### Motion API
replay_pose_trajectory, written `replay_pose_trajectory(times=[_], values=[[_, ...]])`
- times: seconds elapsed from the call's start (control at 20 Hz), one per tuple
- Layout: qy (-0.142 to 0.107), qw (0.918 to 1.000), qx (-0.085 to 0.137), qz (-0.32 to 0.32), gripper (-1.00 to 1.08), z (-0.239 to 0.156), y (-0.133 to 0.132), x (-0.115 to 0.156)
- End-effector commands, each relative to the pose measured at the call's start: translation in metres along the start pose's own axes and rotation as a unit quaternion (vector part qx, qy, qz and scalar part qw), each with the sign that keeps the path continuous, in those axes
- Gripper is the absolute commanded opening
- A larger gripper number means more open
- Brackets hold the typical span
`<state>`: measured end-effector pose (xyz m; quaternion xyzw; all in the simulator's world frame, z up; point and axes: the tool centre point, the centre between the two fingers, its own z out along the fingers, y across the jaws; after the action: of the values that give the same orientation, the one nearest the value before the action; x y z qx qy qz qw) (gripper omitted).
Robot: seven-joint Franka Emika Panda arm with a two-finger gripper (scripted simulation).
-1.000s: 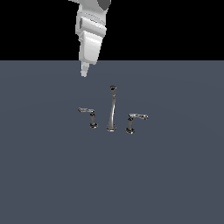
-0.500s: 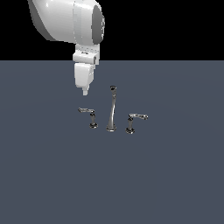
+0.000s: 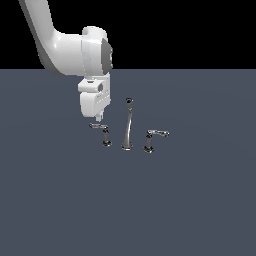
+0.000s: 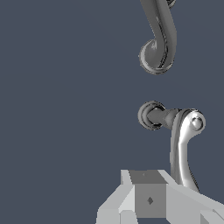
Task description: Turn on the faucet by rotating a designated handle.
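The chrome faucet stands mid-surface, its tall thin spout (image 3: 128, 125) rising between two short levers. The handle (image 3: 99, 127) reaches toward the exterior view's left from its post (image 3: 106, 138). Its mirror twin (image 3: 157, 133) sits on the other side of the spout. My gripper (image 3: 99, 119) hangs just above the handle's outer end, fingers pressed together, holding nothing. In the wrist view the handle (image 4: 183, 144) runs from its dark round base (image 4: 150, 115) down to my gripper (image 4: 148, 197), and the spout (image 4: 157, 39) curves beyond it. Whether they touch is unclear.
Everything rests on a flat dark grey surface (image 3: 190, 200). My white arm (image 3: 65, 55) comes in from the exterior view's upper left, above and behind the handle.
The arm has lowered and swung in toward the faucet. The fingertips went from well above the handle to right over its outer end. The faucet parts have not moved.
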<state>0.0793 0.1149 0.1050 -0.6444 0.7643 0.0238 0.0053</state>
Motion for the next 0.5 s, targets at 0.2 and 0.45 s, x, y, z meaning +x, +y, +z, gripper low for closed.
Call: replay_pose_trajectory(times=[0.2,0.45], values=[[0.016,0.9993,0.013,0.031,-1.0,0.017,-0.007,-0.001],[0.019,0.9991,0.015,0.036,-1.0,0.019,-0.008,-0.001]])
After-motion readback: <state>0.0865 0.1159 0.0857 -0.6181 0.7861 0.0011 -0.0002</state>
